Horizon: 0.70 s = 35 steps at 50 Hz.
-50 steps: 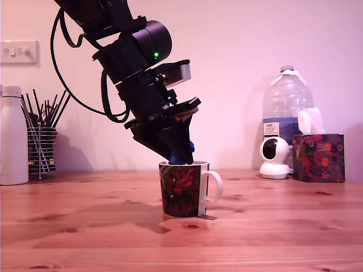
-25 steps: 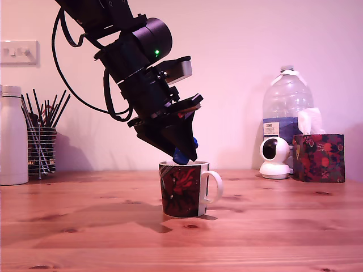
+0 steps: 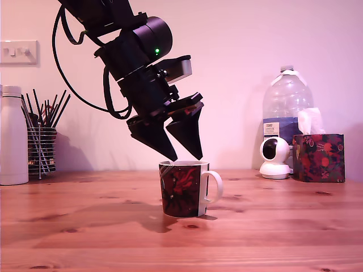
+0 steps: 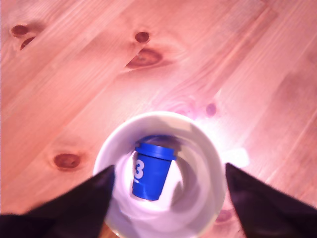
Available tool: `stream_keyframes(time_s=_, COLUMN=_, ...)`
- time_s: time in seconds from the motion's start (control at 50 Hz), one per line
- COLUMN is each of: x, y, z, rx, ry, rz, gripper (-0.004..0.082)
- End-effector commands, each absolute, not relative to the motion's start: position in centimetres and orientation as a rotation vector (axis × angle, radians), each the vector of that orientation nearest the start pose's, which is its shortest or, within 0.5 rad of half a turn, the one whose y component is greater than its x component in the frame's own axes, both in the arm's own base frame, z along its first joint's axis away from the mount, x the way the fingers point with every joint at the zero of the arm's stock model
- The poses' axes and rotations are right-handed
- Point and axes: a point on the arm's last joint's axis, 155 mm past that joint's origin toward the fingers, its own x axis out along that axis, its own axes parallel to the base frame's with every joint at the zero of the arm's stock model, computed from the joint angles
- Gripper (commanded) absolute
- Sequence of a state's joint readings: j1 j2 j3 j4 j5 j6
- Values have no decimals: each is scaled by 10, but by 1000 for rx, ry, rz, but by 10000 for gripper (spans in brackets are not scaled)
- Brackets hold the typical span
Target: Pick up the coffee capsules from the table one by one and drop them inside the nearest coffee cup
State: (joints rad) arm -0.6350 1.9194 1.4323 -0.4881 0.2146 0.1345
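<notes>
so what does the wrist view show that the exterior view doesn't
Only the wrist view shows the blue coffee capsule, lying inside the cup, and the cup's white interior. Only the exterior view shows the cup's red floral outside, plus the white bottle, striped holder of black sticks, water bottle, small camera and tissue box. Both show the coffee cup, the table and the open gripper above the cup.

At the exterior view's left stand a white bottle (image 3: 12, 136) and, just beside it, a striped holder (image 3: 41, 151) of black sticks, below a wall switch (image 3: 18, 51). At that view's right a clear water bottle (image 3: 285, 107) stands behind a small white camera (image 3: 275, 157) and a floral tissue box (image 3: 318, 156).
</notes>
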Motion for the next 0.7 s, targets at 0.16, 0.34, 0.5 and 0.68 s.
stream_keyframes(time_s=0.16, x=374, y=-326, z=88, rx=330, ry=924, rz=-853, gripper=524)
stream_keyframes(time_s=0.34, x=372, y=-327, z=101, rx=318, ry=900, rz=-865, gripper=-16)
stream_keyframes(time_s=0.5, x=375, y=-328, z=117, rx=311, ry=856, rz=-865, gripper=-17)
stream_keyframes(time_s=0.68, x=377, y=-326, z=140, rx=288, ry=772, rz=-864, gripper=-18)
